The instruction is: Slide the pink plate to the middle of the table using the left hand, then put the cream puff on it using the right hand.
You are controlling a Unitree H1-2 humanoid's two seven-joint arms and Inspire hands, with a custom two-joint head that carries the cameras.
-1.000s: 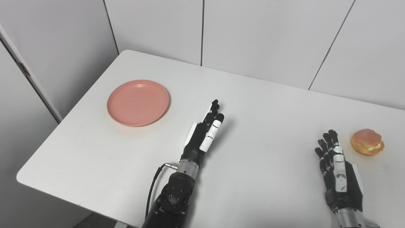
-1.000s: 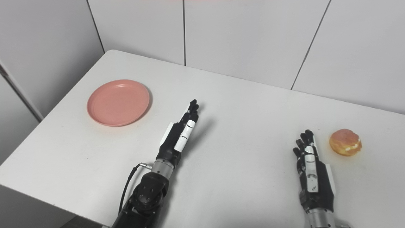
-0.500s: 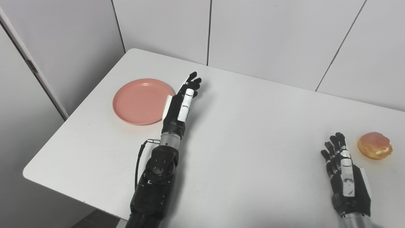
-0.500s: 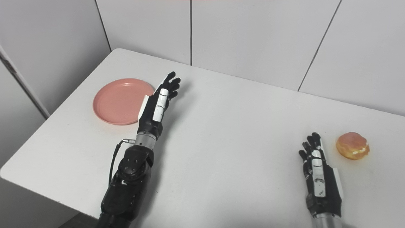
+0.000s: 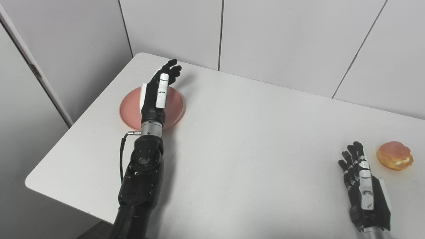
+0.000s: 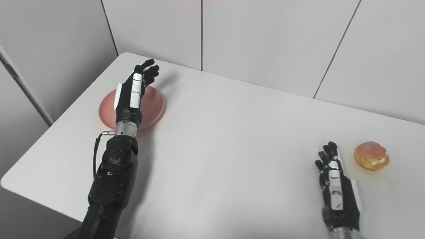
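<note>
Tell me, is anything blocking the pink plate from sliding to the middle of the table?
No. The table between the pink plate and its middle looks bare. The left hand is over the plate, and the cream puff sits far right beside the right hand.

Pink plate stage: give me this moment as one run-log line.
left hand: open, over pink plate, contact unclear | plate: table's far-left, not centred | right hand: open beside cream puff, apart

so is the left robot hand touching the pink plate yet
Cannot tell. In both eye views the left robot hand overlaps the pink plate, but neither shows contact or a gap beneath it.
</note>
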